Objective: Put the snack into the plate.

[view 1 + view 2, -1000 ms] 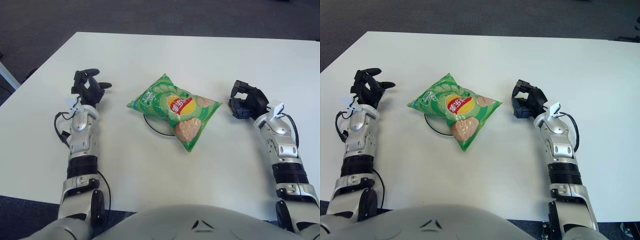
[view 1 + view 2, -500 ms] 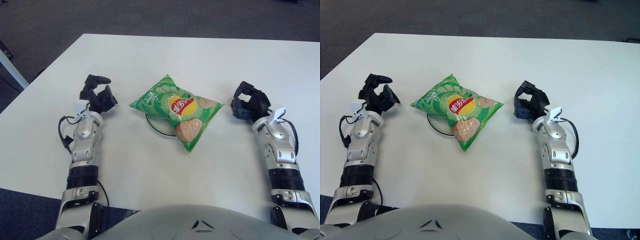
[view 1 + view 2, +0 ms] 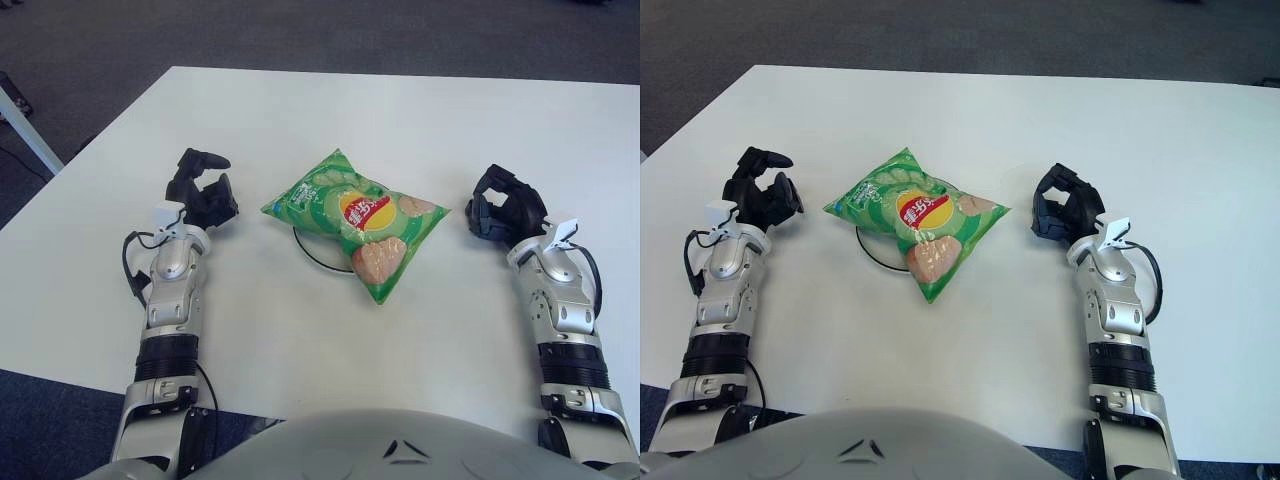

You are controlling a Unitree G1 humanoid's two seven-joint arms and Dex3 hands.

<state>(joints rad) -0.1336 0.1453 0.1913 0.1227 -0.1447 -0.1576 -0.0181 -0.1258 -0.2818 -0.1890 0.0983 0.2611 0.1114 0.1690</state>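
- A crinkled green foil snack bag (image 3: 356, 219), printed with a red and yellow logo and pictures of round crisps, lay at the centre of the frame on the white rectangular table (image 3: 400, 110).
- The bag sat on top of a white round plate (image 3: 309, 252) with a thin dark rim; only an arc of that rim showed, at the bag's lower left. The bag covered most of the plate and overhung it toward the right.
- The bag lay tilted, one corner pointing to the upper left and its long lower corner pointing down toward the robot.
- The black three-fingered left hand (image 3: 201, 190) showed left of the bag, near it but apart. Its fingers were curled inward, part closed, and held nothing.
- The black three-fingered right hand (image 3: 506, 204) showed right of the bag, just beside its right corner, not touching. Its fingers were curled in a loose fist around nothing.
- Both silver forearms ran from the lower corners of the frame up toward the hands.
- Dark carpet (image 3: 300, 30) filled the top of the frame beyond the table edge.
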